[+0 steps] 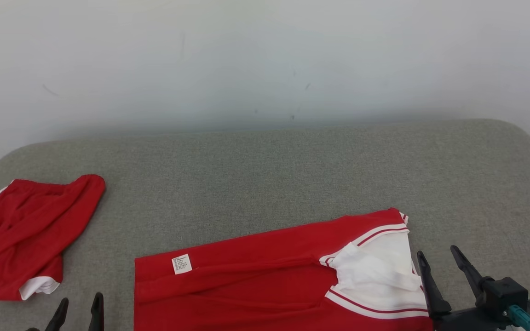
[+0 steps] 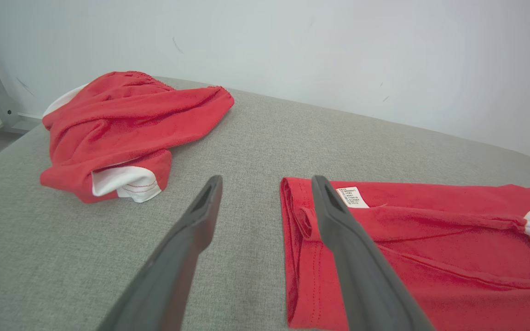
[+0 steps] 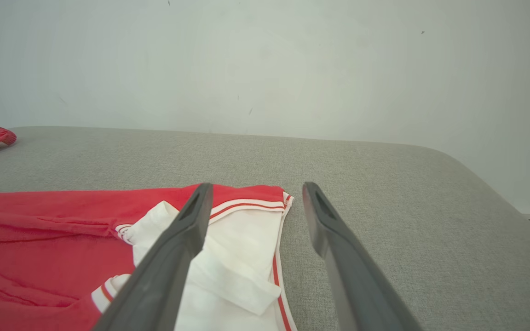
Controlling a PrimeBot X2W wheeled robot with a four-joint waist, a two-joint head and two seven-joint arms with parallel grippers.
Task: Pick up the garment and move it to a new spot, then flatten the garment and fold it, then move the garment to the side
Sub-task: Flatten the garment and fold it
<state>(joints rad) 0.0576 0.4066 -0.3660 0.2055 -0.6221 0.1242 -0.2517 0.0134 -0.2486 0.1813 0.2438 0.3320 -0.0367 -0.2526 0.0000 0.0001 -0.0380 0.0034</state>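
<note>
Lower the open, empty left fingers (image 1: 97,315) onto the hem and the open, empty right fingers (image 1: 430,289) onto the white-trimmed end of the red knit jersey (image 1: 256,280) lying at lower centre of the grey fabric counter (image 1: 292,174), pinching both edges evenly.

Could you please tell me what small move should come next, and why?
Probably lower both open pincers onto the ends of the red shirt: the left pincer hangs by its red end, the right pincer by its white end, and neither grips anything.
</note>
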